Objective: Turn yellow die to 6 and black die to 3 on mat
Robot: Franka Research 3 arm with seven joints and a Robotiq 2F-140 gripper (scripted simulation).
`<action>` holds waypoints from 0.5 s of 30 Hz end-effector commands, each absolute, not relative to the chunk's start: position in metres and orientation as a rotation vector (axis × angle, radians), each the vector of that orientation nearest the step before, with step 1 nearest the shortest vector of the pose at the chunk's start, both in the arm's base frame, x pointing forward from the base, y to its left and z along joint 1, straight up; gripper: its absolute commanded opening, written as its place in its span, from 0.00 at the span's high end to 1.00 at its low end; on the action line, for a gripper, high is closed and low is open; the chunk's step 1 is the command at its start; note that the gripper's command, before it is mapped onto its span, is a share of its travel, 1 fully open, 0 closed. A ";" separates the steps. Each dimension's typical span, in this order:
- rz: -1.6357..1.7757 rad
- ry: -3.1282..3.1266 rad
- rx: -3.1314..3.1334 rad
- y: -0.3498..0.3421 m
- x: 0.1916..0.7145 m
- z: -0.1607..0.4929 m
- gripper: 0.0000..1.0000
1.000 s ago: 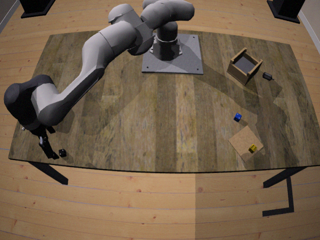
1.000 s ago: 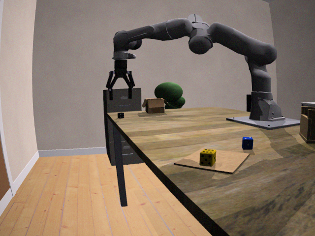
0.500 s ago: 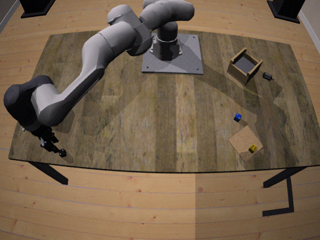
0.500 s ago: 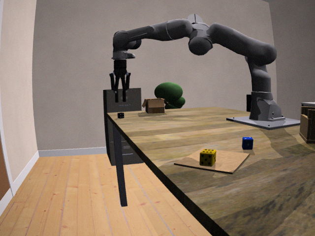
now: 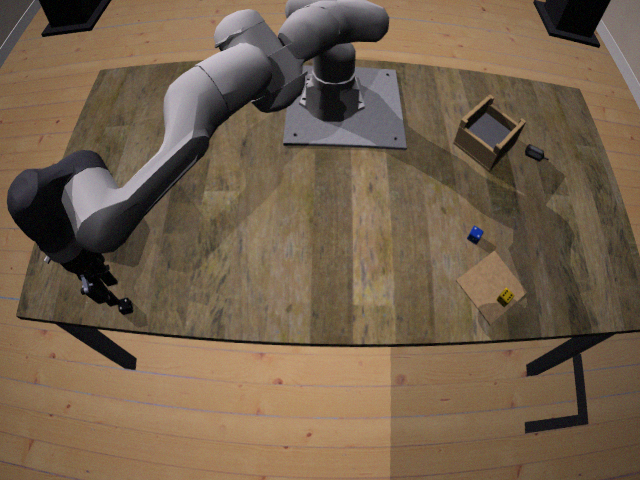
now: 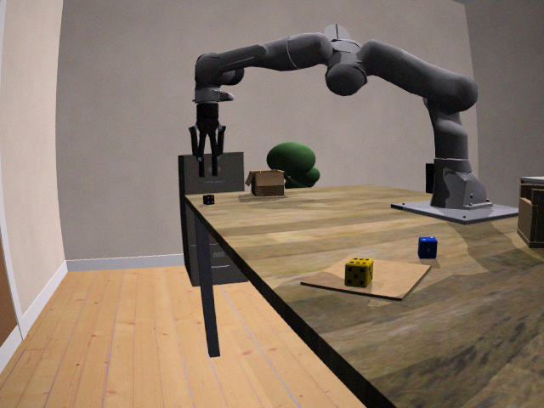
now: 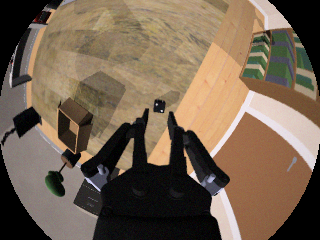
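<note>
From my remote station I see the yellow die [image 5: 505, 296] [image 6: 359, 272] flat near one corner of the thin, tan, square mat [image 5: 483, 281] [image 6: 395, 279], six dark pips facing up and its base fully on the mat. The blue die [image 5: 475, 234] [image 6: 427, 247], marked with white pips, rests flat on the worktop just beside the mat. Well apart from both, near the worktop's edge, I find the black die [image 5: 125, 305] [image 6: 208, 200] [image 7: 159, 106], white-pipped and sitting flat, off the mat.
</note>
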State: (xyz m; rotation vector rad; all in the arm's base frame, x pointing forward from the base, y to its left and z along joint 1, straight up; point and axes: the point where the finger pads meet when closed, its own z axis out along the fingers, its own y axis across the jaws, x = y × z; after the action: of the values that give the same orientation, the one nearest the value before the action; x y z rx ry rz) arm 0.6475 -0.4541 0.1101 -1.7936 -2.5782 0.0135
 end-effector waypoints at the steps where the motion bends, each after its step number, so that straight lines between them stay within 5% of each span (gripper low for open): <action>1: 0.006 -2.570 -1.799 -0.453 0.648 0.109 0.65; 15: 0.006 -2.570 -1.799 -0.453 0.648 0.104 0.65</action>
State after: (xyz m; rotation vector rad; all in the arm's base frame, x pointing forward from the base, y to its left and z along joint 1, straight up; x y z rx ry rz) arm 0.6472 -0.4534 0.1079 -1.7938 -2.5746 0.0130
